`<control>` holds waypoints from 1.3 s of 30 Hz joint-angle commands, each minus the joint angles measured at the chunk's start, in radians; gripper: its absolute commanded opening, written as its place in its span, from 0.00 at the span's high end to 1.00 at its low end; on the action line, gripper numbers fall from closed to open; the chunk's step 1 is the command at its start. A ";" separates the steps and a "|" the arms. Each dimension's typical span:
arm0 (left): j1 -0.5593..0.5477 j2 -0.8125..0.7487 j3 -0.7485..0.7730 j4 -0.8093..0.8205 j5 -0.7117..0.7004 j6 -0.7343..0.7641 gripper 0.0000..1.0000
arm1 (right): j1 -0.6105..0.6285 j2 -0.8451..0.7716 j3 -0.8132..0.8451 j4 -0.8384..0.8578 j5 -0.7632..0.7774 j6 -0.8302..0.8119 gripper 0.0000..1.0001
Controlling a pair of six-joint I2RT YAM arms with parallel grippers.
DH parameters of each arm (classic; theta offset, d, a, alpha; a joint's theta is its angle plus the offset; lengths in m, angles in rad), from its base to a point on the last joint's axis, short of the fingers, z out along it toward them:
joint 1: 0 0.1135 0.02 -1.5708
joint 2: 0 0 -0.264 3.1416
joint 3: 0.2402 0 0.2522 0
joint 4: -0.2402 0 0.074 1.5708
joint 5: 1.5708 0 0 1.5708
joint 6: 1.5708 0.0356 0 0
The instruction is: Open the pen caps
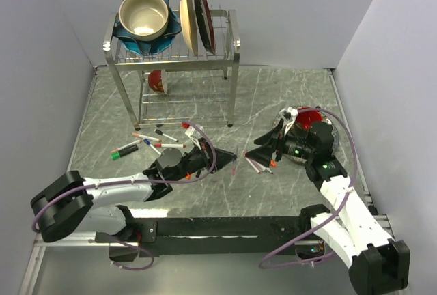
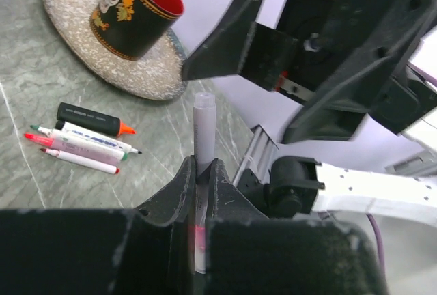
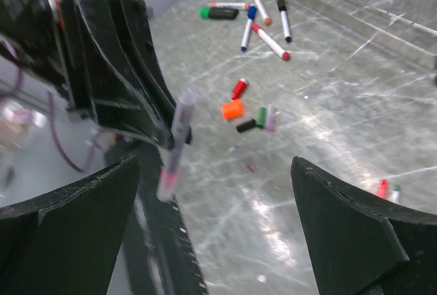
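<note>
I have the left gripper (image 2: 203,172) clamped on one pen (image 2: 205,128), held upright off the table (image 1: 293,192). Its pale lavender end sticks out past the fingertips (I cannot tell whether that end is a cap). The right gripper (image 3: 216,165) faces it from just beside, jaws spread wide and holding nothing.

In the right wrist view five loose caps (image 3: 247,109) lie close together on the table beyond the held pen: red, orange, green, black and lavender. Further back, near the rack (image 1: 174,52), a group of pens (image 3: 254,16) lies scattered, some with coloured ends.

A second bunch (image 2: 82,143) lies side by side near the plate (image 2: 147,80) that carries the black and red cup (image 2: 136,11). Several of these show bare tips.
</note>
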 commanded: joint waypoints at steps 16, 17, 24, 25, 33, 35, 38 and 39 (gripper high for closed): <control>-0.074 0.205 0.196 0.116 -0.035 -0.020 0.99 | -0.001 0.120 0.006 0.185 -0.047 0.265 0.45; -0.075 0.213 0.201 0.115 -0.035 -0.020 0.99 | -0.001 0.125 0.008 0.187 -0.064 0.266 0.52; -0.081 0.230 0.233 0.080 -0.043 -0.006 0.77 | -0.001 0.140 0.051 0.126 -0.126 0.188 1.00; -0.081 0.224 0.227 0.078 -0.044 -0.006 0.67 | -0.003 0.128 0.058 0.107 -0.112 0.168 1.00; -0.081 0.176 0.124 0.076 0.002 0.025 0.23 | -0.038 0.106 0.080 0.070 -0.126 0.120 1.00; -0.083 0.196 0.121 0.080 0.040 0.017 0.23 | -0.041 0.108 0.080 0.072 -0.120 0.122 1.00; -0.097 0.239 0.136 0.080 0.075 0.014 0.25 | -0.049 0.110 0.078 0.075 -0.117 0.126 1.00; -0.101 0.251 0.152 0.078 0.082 0.013 0.26 | -0.050 0.110 0.078 0.073 -0.115 0.126 1.00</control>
